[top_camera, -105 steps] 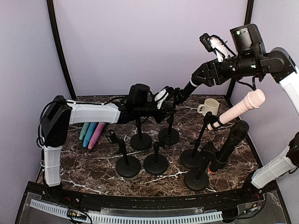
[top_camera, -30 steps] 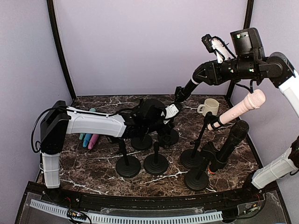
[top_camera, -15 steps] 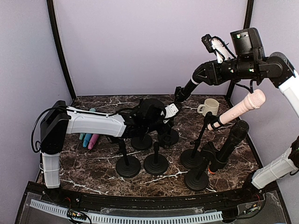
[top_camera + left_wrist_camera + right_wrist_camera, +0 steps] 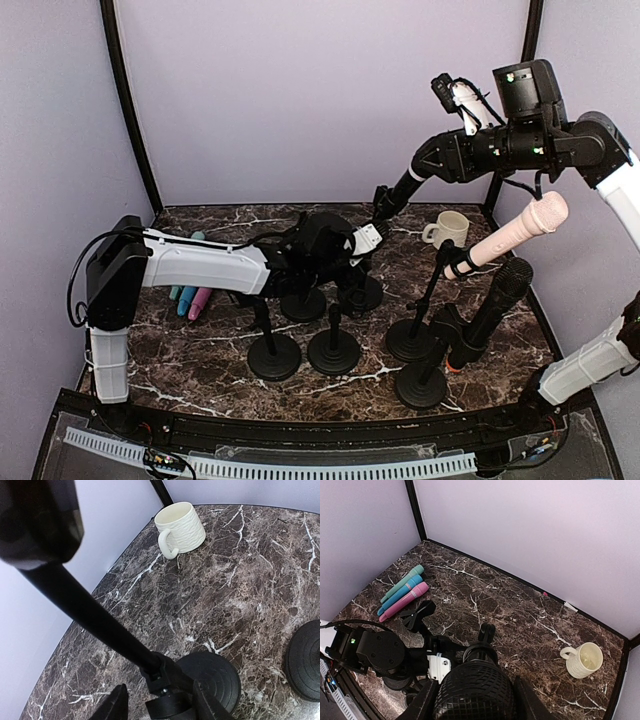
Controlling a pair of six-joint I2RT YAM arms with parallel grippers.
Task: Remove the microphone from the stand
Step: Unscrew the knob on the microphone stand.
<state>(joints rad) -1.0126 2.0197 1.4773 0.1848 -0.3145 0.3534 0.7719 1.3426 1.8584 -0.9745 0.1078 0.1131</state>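
Note:
My right gripper (image 4: 418, 168) is raised high at the back right, shut on the black microphone (image 4: 392, 195), which slants down to the left. In the right wrist view the fingers (image 4: 426, 701) flank its mesh head (image 4: 472, 692). The microphone's lower end hangs just over a black stand (image 4: 361, 288); I cannot tell whether it still sits in the clip. My left gripper (image 4: 360, 252) is low at that stand. In the left wrist view (image 4: 162, 706) its jaws straddle the stand's lower joint (image 4: 165, 677), with a gap at the left finger (image 4: 118, 704).
A pink microphone (image 4: 510, 232) and a black one (image 4: 500, 298) sit on stands at the right. Three empty stands (image 4: 333, 350) stand in the middle. A cream mug (image 4: 447, 228) is at the back right. Teal, blue and pink microphones (image 4: 195, 290) lie at the left.
Since 3.5 s ago my left gripper has dropped from beside the microphone's lower end to the stand's lower joint. Over the last second my left gripper moved only slightly.

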